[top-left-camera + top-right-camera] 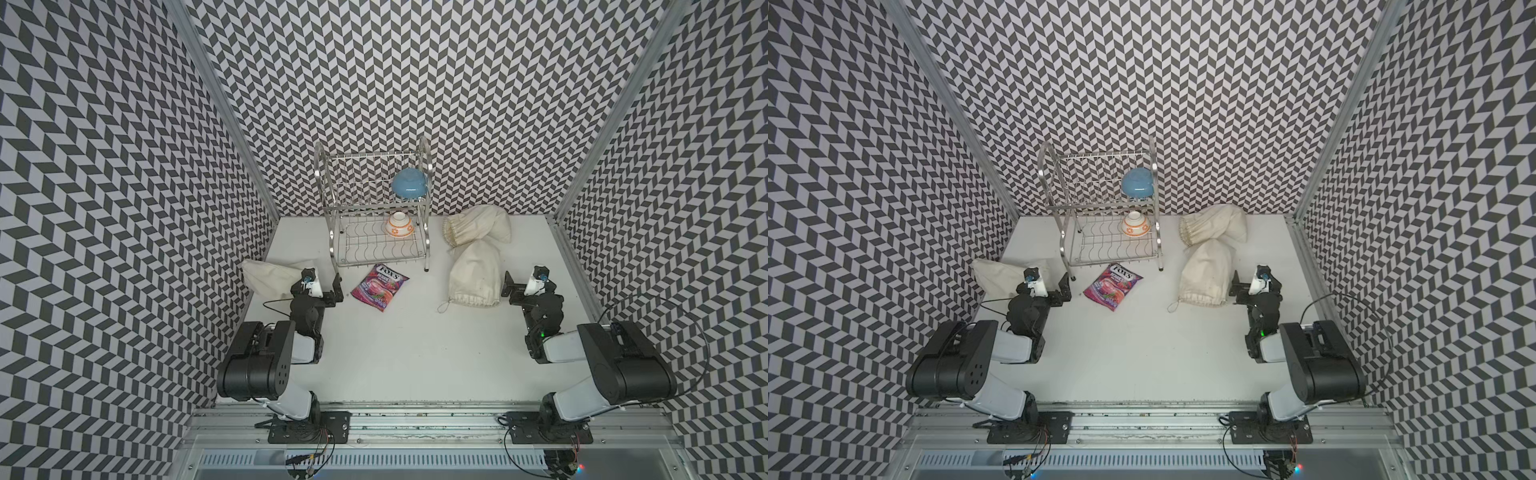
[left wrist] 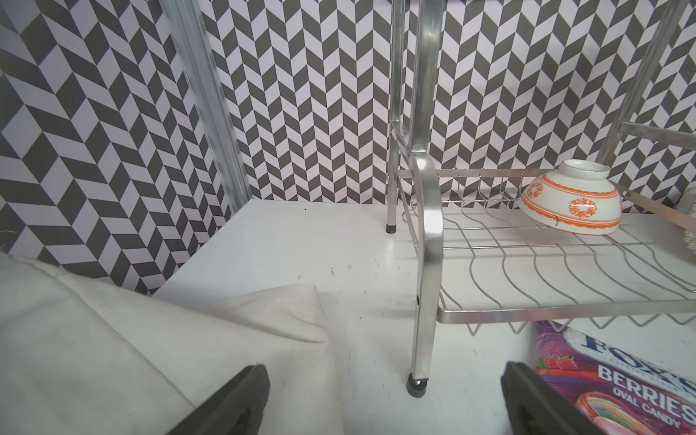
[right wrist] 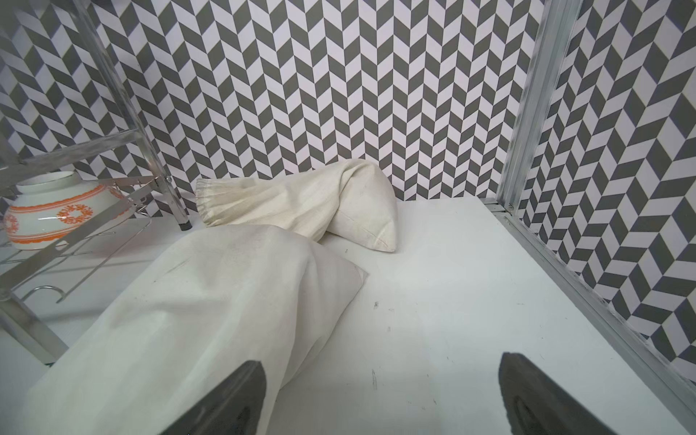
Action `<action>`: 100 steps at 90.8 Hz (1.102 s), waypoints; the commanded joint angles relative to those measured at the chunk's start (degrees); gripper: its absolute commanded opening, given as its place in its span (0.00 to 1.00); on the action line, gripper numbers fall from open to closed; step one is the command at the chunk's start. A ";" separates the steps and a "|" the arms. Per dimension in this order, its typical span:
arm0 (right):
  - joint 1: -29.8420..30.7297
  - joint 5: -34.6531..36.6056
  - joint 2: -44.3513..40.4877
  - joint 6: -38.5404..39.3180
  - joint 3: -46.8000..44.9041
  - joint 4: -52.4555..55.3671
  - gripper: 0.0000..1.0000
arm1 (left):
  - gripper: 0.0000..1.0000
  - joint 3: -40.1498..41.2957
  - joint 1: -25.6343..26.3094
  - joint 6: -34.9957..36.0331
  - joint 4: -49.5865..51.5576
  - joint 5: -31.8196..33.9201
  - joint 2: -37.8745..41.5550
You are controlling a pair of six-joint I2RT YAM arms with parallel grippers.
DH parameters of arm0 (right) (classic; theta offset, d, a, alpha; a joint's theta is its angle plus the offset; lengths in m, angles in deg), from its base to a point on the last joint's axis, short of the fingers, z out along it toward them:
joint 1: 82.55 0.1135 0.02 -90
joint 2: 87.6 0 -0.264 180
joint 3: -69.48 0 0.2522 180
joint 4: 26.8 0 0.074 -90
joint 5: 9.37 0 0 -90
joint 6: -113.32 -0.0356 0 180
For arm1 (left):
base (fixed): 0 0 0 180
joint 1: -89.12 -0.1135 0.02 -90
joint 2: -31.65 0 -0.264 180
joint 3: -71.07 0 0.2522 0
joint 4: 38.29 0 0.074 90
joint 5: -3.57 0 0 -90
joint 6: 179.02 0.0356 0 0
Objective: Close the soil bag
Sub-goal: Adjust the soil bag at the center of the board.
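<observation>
The drawstring soil bag (image 1: pixel 473 276) lies front-to-back, mouth at its near end, just beside the wide-open right gripper (image 1: pixel 523 281) (the left gripper (image 1: pixel 322 286), equally open, is well apart).

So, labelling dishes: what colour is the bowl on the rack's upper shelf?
Light blue bowl, clearest in a top view.

B/w chevron walls (image 1: pixel 415 83), white tabletop (image 1: pixel 415 353)

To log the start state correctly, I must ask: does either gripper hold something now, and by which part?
Nothing is held. The left gripper and the right gripper both stand open and grip nothing.
</observation>
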 commanded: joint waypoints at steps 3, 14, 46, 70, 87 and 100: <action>-0.21 0.75 -0.94 -0.47 0.43 -2.26 1.00 | 1.00 -0.64 0.27 0.45 -0.76 0.26 0.71; -0.26 0.77 -0.87 -0.47 0.52 -2.26 1.00 | 1.00 -0.64 -0.38 0.10 -0.82 -1.10 0.74; 0.32 0.07 -10.72 -0.90 2.04 10.23 1.00 | 1.00 -3.53 -0.48 -5.70 17.62 7.08 15.59; 4.45 6.63 -20.18 -13.76 13.67 43.26 1.00 | 1.00 0.06 8.20 -19.75 31.79 23.42 39.24; 5.37 -5.36 -22.64 -21.36 15.76 52.78 1.00 | 1.00 0.72 21.20 -24.35 33.79 22.03 45.57; 5.81 -12.69 -22.95 -23.59 13.41 52.25 1.00 | 1.00 -1.17 29.87 -23.70 33.91 15.13 40.75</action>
